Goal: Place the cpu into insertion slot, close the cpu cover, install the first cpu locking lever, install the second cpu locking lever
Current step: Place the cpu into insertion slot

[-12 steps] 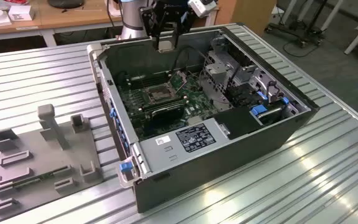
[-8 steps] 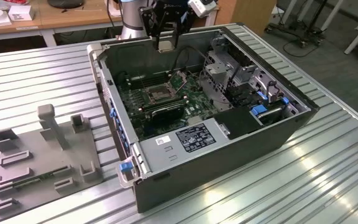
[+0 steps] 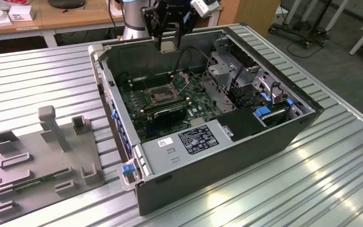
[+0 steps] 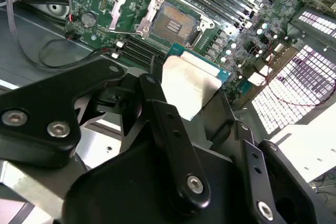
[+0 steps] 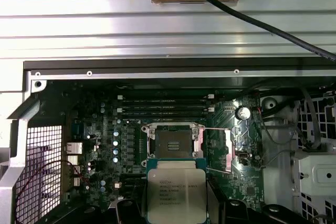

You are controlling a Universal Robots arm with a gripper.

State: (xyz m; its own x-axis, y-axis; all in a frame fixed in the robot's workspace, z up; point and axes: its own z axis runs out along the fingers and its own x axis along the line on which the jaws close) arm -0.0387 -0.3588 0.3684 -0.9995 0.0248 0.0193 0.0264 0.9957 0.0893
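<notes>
Ribbed metal slats make up the surface [image 3: 36, 80], with a wooden desk [image 3: 74, 16] behind it in the upper left of the exterior view. At lower left lies a grey fixture tray [image 3: 43, 161] with upright pegs and pockets. To its right, in the middle of the frame, an open computer case [image 3: 194, 165] lies on its side and shows its green board [image 3: 194, 101].

At top centre the arm [image 3: 134, 21] comes down from the frame edge. Its end effector [image 3: 168, 45] points straight down over the far rim of the case. The black fingers [image 4: 157, 108] are closed in on the cpu [image 3: 168, 46], pinching it by two opposite edges.

Both wrist views show the cpu [image 4: 191, 85] [image 5: 176, 195] held flat, with its silver metal face turned up toward the cameras and a strip of green substrate showing along one edge. It is rectangular, so one axis is longer. In the first wrist view its edges run about parallel to those of the insertion slot [image 5: 170, 142].

The insertion slot [image 3: 159, 94] [image 4: 176, 24] sits on the board below, bare, with its dark centre exposed. The cpu hangs well above it and apart from it. The cpu cover [image 4: 134, 6] [image 5: 220, 148] is swung open, its windowed frame standing beside the slot.
</notes>
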